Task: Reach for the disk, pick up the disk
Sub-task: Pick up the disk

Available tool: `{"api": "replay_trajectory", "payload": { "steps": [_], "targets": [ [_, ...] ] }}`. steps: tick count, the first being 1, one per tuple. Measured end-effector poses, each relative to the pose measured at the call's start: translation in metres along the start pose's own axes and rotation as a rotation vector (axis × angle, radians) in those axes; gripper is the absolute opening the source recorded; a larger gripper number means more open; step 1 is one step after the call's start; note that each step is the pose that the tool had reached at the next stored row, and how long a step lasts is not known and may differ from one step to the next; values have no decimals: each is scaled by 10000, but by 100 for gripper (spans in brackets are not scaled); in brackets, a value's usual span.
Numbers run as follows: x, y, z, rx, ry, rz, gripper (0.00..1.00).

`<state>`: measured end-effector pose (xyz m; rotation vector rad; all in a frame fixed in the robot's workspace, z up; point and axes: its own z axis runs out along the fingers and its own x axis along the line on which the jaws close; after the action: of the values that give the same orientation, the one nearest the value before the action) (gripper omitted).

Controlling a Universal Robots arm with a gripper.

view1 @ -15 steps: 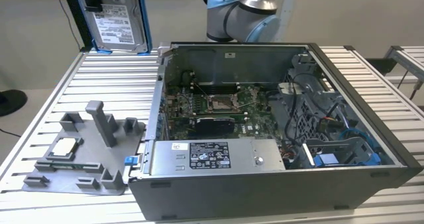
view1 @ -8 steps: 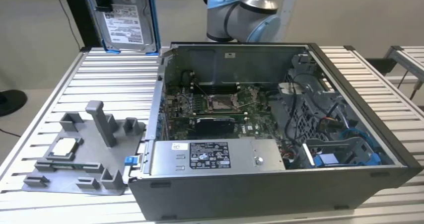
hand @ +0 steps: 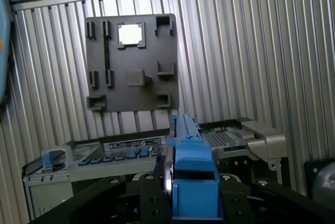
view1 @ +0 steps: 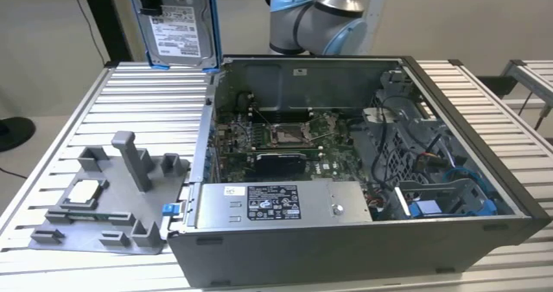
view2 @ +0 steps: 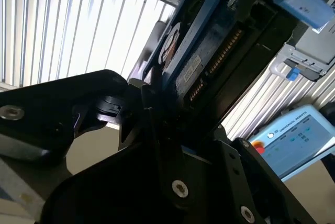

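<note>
The disk point(view1: 180, 30) hangs above the table point(view1: 142, 104) bearing fixture point(view1: 129, 166) and case point(view1: 346, 253).

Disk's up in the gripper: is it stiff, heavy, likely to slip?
Probably rigid: the disk is a flat metal slab and hangs upright without sagging. Likely dense for its size. The gripper pinches its smooth blue plastic frame, so it might slip.

The disk point(hand: 192, 156) appears edge-on, its blue carrier frame facing the camera and a sliver of silver metal showing along one side. The gripper point(hand: 191, 192) clamps it, black jaws pressed against both faces. Beyond lies the ribbed aluminium table point(hand: 251, 51), where a grey plastic fixture point(hand: 132, 77) with upright posts sits flat, a small square silver chip point(hand: 130, 34) seated in one pocket. Between fixture and disk runs the open computer case point(hand: 44, 198), with its labelled power supply point(hand: 131, 145) and a blue latch point(hand: 52, 158).
</note>
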<state>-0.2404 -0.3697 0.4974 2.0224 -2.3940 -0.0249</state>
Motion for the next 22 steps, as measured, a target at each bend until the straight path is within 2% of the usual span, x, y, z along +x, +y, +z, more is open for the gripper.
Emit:
{"api": "replay_trajectory", "payload": {
  "steps": [22],
  "targets": [
    [-83, -488, -8, -1, 0, 0, 0]
  ]
}}
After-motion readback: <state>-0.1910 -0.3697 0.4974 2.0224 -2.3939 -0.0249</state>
